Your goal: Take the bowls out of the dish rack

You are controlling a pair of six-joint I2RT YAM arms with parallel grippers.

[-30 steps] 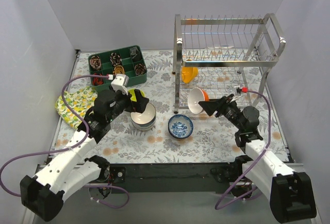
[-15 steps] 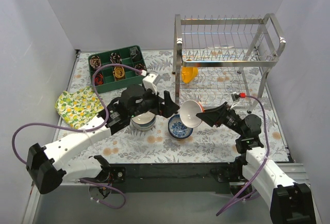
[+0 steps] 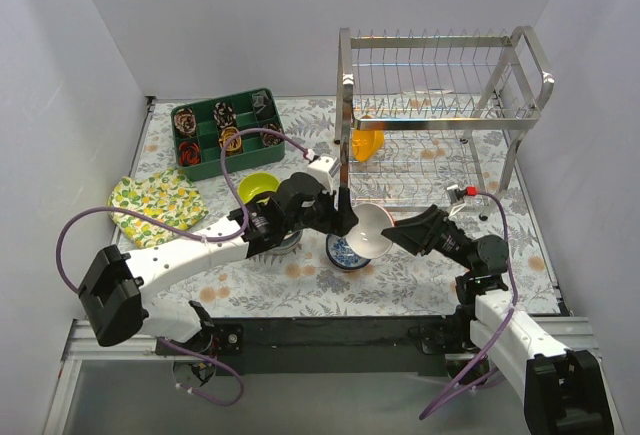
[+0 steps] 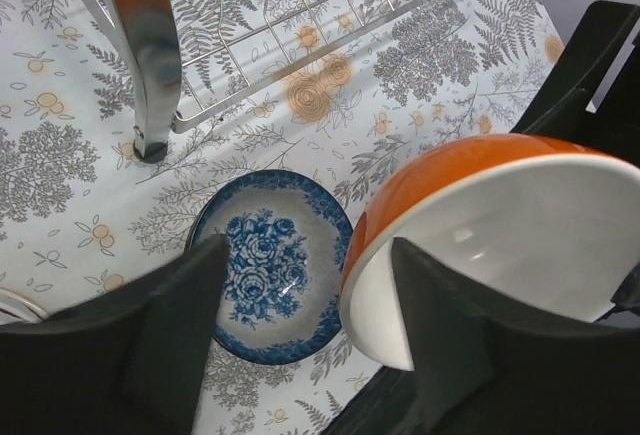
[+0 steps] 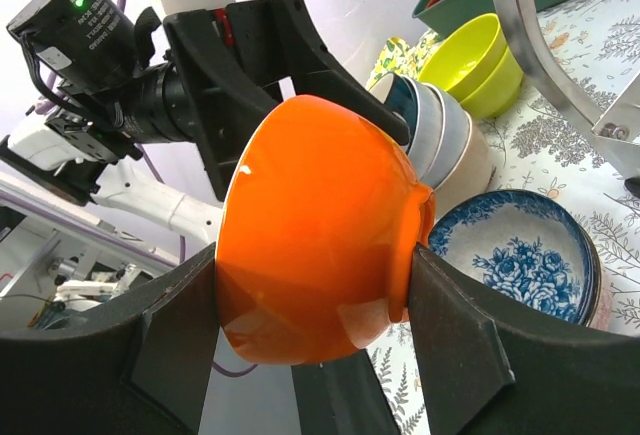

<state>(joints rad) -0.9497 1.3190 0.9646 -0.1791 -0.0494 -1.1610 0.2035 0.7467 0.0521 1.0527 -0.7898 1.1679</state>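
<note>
Above the blue-patterned bowl (image 4: pixel 268 275), the left hand (image 3: pixel 345 221) has swung in — jaws apart astride the rim of the orange bowl (image 3: pixel 371 232) — while the right hand (image 3: pixel 402 238) keeps it clamped: handover starting.

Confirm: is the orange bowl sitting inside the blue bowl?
No, the right gripper holds the orange bowl up, clear of the blue bowl.
</note>
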